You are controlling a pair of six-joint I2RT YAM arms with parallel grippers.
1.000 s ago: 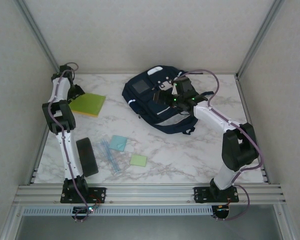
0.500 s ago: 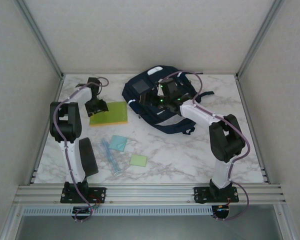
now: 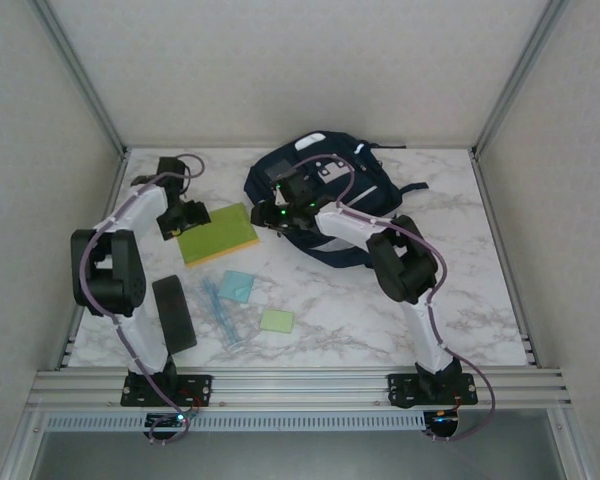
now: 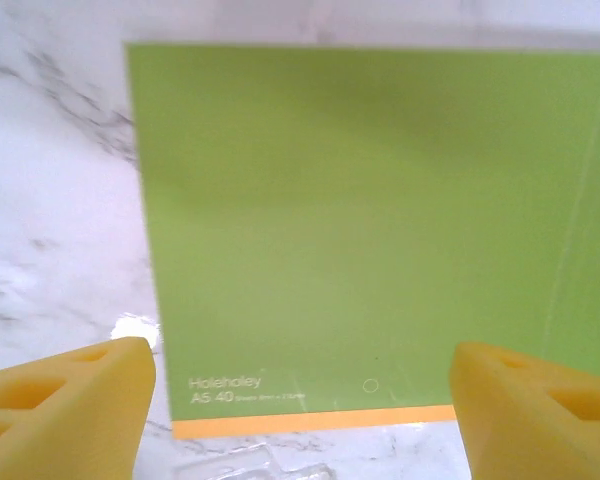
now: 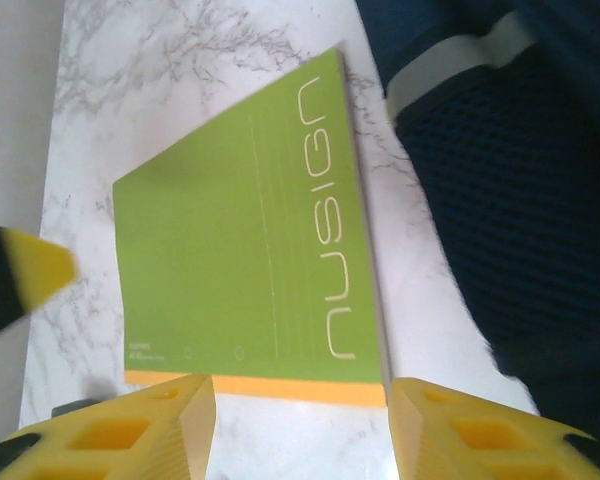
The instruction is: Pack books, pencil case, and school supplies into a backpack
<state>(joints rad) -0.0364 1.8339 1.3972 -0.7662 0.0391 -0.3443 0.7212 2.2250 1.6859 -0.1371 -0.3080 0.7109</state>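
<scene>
The yellow-green book [image 3: 216, 231] lies flat on the table, an orange-yellow strip along its edge [image 5: 265, 386], left of the navy backpack [image 3: 330, 200]. My left gripper [image 3: 185, 215] stands open at the book's left edge, its yellow fingers [image 4: 70, 400] wide apart over the green cover [image 4: 360, 210]. My right gripper [image 3: 273, 213] hangs open at the book's right side, between it and the backpack [image 5: 520, 190], with nothing between its fingers [image 5: 150, 420]. The black pencil case [image 3: 173, 312] lies near the left arm. A light-blue pad [image 3: 236, 286], a pale-green pad [image 3: 276, 320] and translucent sticks [image 3: 220, 312] lie in front.
The enclosure walls and metal frame posts close in the marble table [image 3: 460, 300] on three sides. The left arm's elbow [image 3: 105, 270] hangs over the table's left part. A dark strap [image 3: 410, 188] trails from the backpack to the right.
The book has slid right, from the left edge toward the backpack. The left gripper followed it and opened wider. The right gripper moved left off the backpack to the book and narrowed its jaws.
</scene>
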